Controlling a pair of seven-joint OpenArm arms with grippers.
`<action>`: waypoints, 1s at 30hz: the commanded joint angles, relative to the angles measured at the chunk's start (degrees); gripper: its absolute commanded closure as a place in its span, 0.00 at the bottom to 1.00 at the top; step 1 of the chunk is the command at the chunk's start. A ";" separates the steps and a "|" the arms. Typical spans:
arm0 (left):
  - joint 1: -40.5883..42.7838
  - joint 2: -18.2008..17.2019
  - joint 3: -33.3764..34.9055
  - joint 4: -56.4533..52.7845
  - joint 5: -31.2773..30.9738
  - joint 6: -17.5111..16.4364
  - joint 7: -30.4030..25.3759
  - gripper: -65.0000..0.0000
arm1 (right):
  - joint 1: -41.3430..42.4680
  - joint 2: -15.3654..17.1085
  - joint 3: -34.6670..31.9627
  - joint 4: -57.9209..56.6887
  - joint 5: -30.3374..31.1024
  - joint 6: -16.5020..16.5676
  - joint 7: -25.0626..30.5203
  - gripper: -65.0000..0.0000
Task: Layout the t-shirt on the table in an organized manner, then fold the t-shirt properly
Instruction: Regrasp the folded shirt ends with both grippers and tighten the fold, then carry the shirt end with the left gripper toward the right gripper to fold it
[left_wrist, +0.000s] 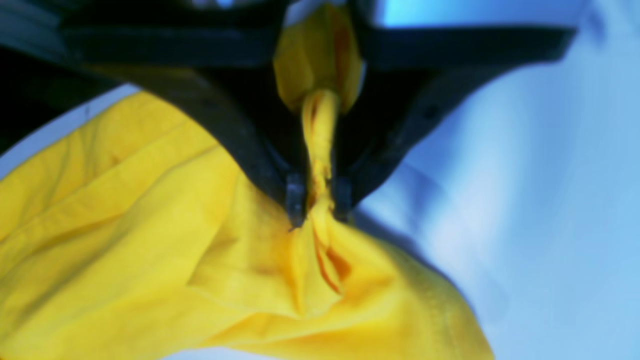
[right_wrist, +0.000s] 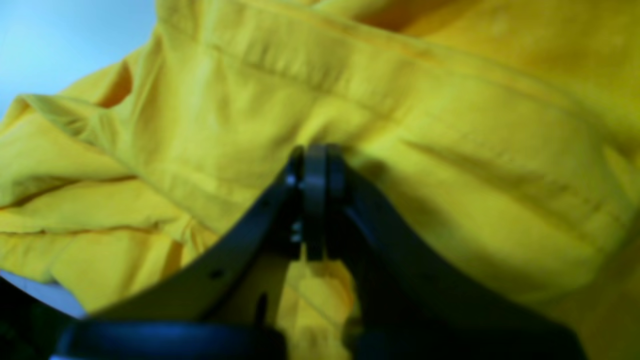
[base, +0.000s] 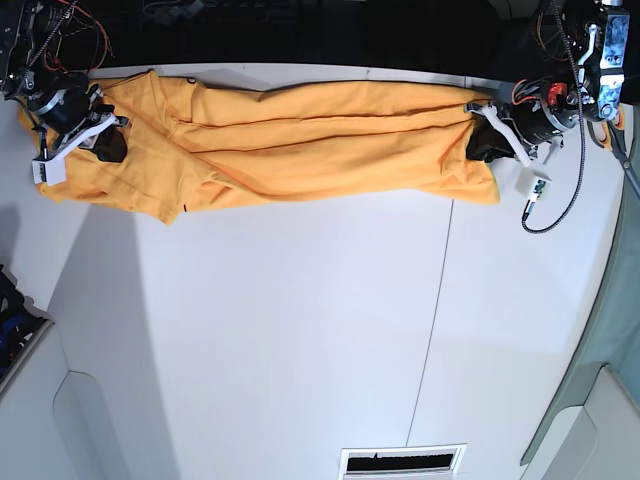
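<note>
Left end effector clenched on bunched t-shirt; right end effector clamped on fabric too. Layout step: shirt stretched along worktop far edge. Next: spread flat.

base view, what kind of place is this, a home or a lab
Most likely a robotics lab or test bench: a bare white table, two arms with exposed wiring at its far corners, and a single orange t-shirt stretched between them.
</note>
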 joint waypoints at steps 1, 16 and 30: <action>-0.55 -0.74 -1.38 0.33 0.63 0.48 0.61 1.00 | 0.42 0.79 0.28 0.81 2.08 0.42 0.81 1.00; -1.95 -5.55 -4.85 3.43 0.83 0.48 1.29 1.00 | 0.46 0.81 0.35 6.40 9.64 0.46 -1.14 0.74; -1.97 -8.24 -3.26 25.64 -6.84 3.15 8.41 1.00 | 0.46 0.81 0.44 9.62 6.97 0.46 -1.27 0.74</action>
